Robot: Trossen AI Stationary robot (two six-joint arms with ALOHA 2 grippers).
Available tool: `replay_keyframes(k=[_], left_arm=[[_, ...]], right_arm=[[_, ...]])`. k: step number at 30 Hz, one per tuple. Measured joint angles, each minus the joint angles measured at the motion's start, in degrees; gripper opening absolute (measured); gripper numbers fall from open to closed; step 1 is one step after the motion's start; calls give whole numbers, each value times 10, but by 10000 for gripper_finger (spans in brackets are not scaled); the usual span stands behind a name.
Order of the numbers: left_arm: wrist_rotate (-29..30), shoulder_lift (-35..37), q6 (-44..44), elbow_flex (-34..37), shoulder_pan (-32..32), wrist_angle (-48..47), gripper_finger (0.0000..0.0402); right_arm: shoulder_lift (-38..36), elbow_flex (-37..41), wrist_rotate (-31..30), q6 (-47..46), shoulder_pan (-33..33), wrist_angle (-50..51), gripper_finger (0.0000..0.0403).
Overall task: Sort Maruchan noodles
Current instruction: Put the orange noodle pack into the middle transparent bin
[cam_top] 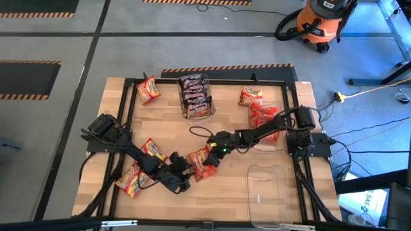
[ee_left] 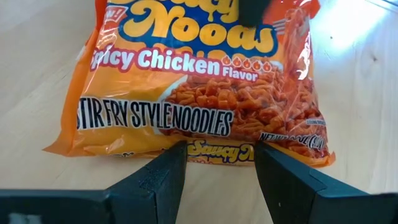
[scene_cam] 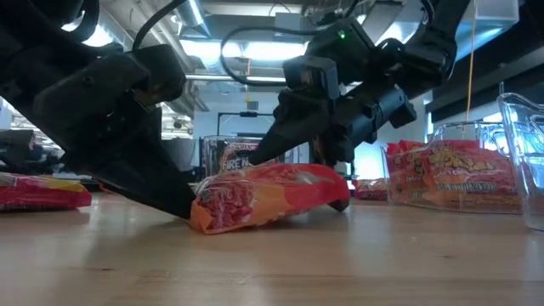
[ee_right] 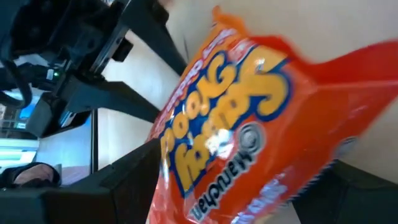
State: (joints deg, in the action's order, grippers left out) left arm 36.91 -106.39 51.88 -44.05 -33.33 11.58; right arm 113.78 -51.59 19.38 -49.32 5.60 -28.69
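Noodle packet (cam_top: pixel 203 164), orange with "Spicy Chicken" and "Stir Fry Style Noodles" printed on it, lies on the table (cam_top: pixel 231 192) a little toward its near edge, about midway between the side edges. Both claws meet at it.

Right gripper (cam_top: pixel 212 157) reaches in from the right side of the table. Its fingers straddle the packet, spread wide across the wrapper, which fills the gap between them in the wrist view; in the low view the fingers come down onto the packet's top. One end of the packet rides up off the wood, the other end touches it.

Left gripper (cam_top: pixel 182 173) comes in low from the left edge. Its two dark fingers (ee_left: pixel 155 183) stand apart, tips just at the packet's near seam; cannot tell whether they touch it. The seam shows between them.

Other packets: two beside the left arm near the table's near-left corner (cam_top: pixel 131 179), one at the far-left corner (cam_top: pixel 148 89), several red-orange ones near the far-right corner (cam_top: pixel 257 106). Clear bin (cam_top: pixel 195 96) at the far edge holds dark packets. Another clear bin (cam_top: pixel 266 192) sits at the near-right corner.
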Motion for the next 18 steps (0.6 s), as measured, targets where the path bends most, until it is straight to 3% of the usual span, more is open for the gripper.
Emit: replay_keyframes(k=[10,18], left_arm=[[0,-1,-3,1,3,18,185],[-11,0,-21,1,3,21,185]], right_arm=[[1,-20,-66,35,13,14,282],[0,-20,-84,73,13,-16,158]])
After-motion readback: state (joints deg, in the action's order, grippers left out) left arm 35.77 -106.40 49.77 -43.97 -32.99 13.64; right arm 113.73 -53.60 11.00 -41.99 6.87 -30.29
